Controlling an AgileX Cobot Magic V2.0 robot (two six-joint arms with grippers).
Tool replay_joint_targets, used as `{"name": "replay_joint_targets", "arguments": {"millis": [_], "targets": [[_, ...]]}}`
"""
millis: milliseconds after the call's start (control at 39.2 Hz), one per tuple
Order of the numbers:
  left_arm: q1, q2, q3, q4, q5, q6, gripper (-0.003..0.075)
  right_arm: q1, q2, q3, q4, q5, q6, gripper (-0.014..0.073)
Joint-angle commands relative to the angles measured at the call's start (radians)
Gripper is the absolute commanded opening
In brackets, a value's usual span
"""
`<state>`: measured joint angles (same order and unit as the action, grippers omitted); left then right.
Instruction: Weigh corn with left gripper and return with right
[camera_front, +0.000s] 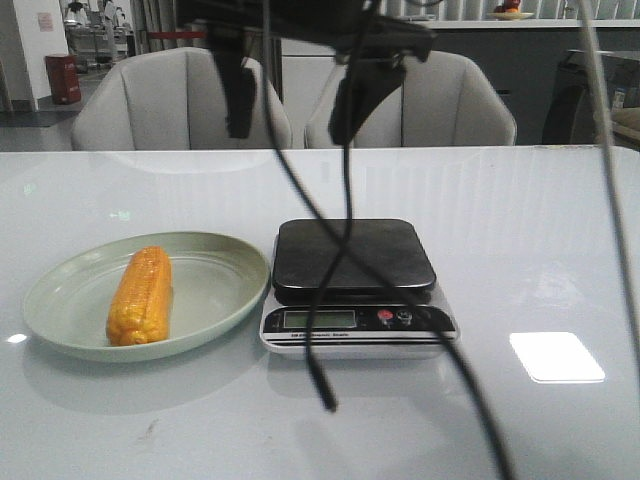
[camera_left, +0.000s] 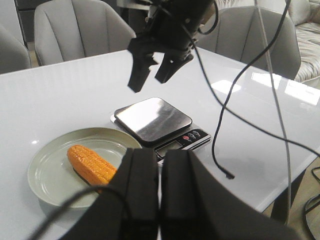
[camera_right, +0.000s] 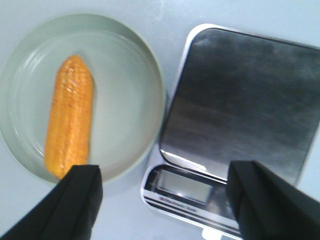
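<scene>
The corn (camera_front: 141, 295) lies flat on the pale green plate (camera_front: 220, 300), toward the left of the counter's (camera_front: 520, 240) front edge and just beside the scale (camera_front: 355, 285), with no jaws touching it. The left gripper (camera_left: 160, 165) is held back from the plate with its jaws pressed together, empty. The right gripper (camera_right: 160, 195) hovers high over plate and scale, jaws wide apart.

Matte black robot arms with loose cables

Left tool (camera_left: 160, 192) and right tool (camera_left: 156, 67) have blocky, angular black fingers; thin black cables (camera_front: 330, 300) dangle.
</scene>
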<state>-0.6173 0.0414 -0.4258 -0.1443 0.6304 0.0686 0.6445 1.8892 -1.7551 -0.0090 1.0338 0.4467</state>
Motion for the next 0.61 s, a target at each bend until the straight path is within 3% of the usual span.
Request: {"name": "replay_joint_targets", "arguments": {"millis": [0, 102, 281, 587], "targets": [[-0.006, 0.013, -0.024, -0.008, -0.073, -0.002, 0.0122, -0.064, -0.11, -0.033, 0.06, 0.069, -0.202, 0.0607], [-0.006, 0.013, -0.024, -0.008, -0.073, -0.002, 0.0122, -0.13, -0.153, -0.033, 0.124, 0.122, -0.32, 0.0607], [-0.006, 0.013, -0.024, -0.008, -0.073, -0.002, 0.0122, -0.215, -0.236, -0.013, 0.143, 0.153, -0.377, 0.0607], [-0.006, 0.013, -0.024, -0.008, -0.073, -0.002, 0.0122, -0.226, -0.487, 0.307, 0.143, -0.064, -0.399, 0.0607]]}}
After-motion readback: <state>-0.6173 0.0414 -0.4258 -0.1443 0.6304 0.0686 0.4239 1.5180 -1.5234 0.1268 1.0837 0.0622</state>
